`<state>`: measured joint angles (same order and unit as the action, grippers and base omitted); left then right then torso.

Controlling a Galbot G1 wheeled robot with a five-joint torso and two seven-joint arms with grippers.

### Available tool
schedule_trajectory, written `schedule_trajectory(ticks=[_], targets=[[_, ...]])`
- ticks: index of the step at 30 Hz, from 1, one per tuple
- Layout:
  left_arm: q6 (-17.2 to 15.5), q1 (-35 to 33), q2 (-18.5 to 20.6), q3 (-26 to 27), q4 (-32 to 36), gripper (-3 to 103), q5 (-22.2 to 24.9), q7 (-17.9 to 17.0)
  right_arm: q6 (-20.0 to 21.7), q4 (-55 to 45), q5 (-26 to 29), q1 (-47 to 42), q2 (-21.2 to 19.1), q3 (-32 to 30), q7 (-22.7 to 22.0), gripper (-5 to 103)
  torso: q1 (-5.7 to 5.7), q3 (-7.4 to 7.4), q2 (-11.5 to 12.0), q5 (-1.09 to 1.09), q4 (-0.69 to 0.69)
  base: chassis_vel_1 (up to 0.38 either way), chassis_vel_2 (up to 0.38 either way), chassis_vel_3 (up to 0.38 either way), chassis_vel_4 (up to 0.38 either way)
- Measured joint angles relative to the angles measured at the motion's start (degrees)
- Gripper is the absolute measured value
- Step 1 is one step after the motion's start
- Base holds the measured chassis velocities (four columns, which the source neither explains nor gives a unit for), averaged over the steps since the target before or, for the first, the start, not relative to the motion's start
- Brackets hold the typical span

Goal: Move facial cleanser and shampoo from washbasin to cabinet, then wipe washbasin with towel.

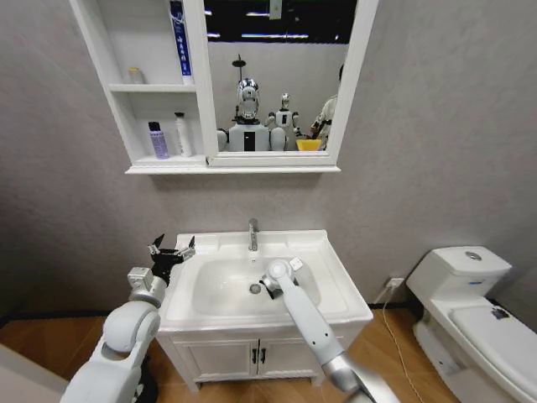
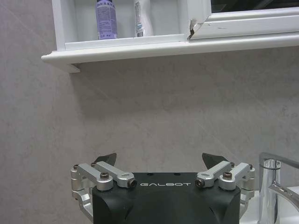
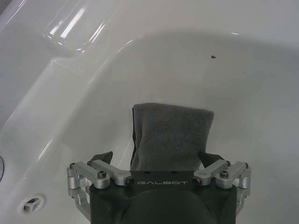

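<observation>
The grey towel (image 3: pixel 170 135) lies against the sloping inner wall of the white washbasin (image 1: pixel 336 264). My right gripper (image 3: pixel 156 157) is down in the bowl (image 1: pixel 270 289) beside the drain (image 1: pixel 255 288), open, with the towel between its spread fingers. My left gripper (image 1: pixel 172 251) hangs open and empty over the basin's left rim, pointing at the wall (image 2: pixel 160 159). In the cabinet's (image 1: pixel 113 101) lowest compartment stand the purple shampoo bottle (image 1: pixel 158 140) (image 2: pixel 106 18) and the white facial cleanser tube (image 1: pixel 181 134) (image 2: pixel 142 18).
A chrome tap (image 1: pixel 252 233) rises at the back of the basin. A blue-and-white tube (image 1: pixel 178 38) and a small jar (image 1: pixel 134 75) fill higher shelves. The mirror (image 1: pixel 277 84) adjoins the cabinet. A white toilet (image 1: pixel 470 311) stands at the right, and vanity doors (image 1: pixel 252 357) lie below the basin.
</observation>
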<state>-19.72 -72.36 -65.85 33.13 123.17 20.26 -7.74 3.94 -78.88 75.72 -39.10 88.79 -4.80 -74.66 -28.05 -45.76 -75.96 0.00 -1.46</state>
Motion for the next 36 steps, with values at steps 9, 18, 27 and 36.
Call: schedule_trajectory(ticks=[9,18,27,36], targets=[[0.0,0.0,0.1,-0.1,0.0,100,-0.1,0.1,-0.2,1.0,-1.0,0.2,1.4,-0.8,-1.1,101,0.00,0.00,0.0,0.00,0.00,0.000,0.000,0.000,0.000],[0.0,0.1,0.4,0.0,-0.1,100,-0.1,0.1,-0.1,3.2,-1.9,0.4,1.7,-2.4,0.0,79,0.00,0.00,0.0,0.00,0.00,0.000,0.000,0.000,0.000],[0.0,0.4,0.5,-0.2,-0.2,100,0.0,0.1,0.2,3.6,-2.6,0.1,1.2,-2.8,1.2,45,0.00,0.00,0.0,0.00,0.01,0.000,0.000,0.000,0.000],[0.2,-0.1,0.0,0.0,-0.3,100,-0.2,0.2,5.6,-10.2,-10.4,-2.6,-6.6,5.4,3.2,14,0.00,0.00,0.0,0.00,0.00,0.000,0.000,0.000,0.000]])
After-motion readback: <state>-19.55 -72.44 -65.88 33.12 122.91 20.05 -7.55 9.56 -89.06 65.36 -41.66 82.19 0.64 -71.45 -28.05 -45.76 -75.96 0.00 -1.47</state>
